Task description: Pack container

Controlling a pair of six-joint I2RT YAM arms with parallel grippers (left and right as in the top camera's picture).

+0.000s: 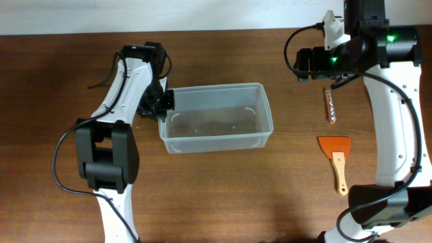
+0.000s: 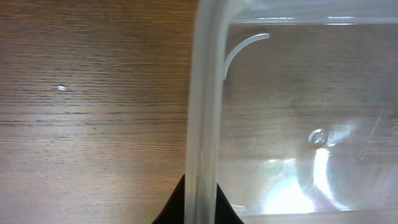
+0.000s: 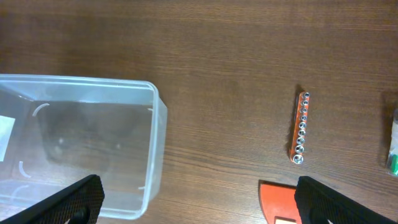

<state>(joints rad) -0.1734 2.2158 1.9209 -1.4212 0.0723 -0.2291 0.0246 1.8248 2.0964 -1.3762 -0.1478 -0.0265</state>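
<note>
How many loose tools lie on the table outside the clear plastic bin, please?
2, both right of the clear plastic bin: an orange rail of metal sockets and an orange-bladed, wooden-handled scraper. The right arm may hide more.

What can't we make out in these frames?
- Left wrist: left gripper mostly cut off by the bottom edge; only dark tips flank the container rim.
- Right wrist: object at the right edge cropped, unidentifiable.
- Right wrist: orange scraper cut off by the bottom edge; whole only overhead.
- Markings on the socket rail: too small in every view.
</note>
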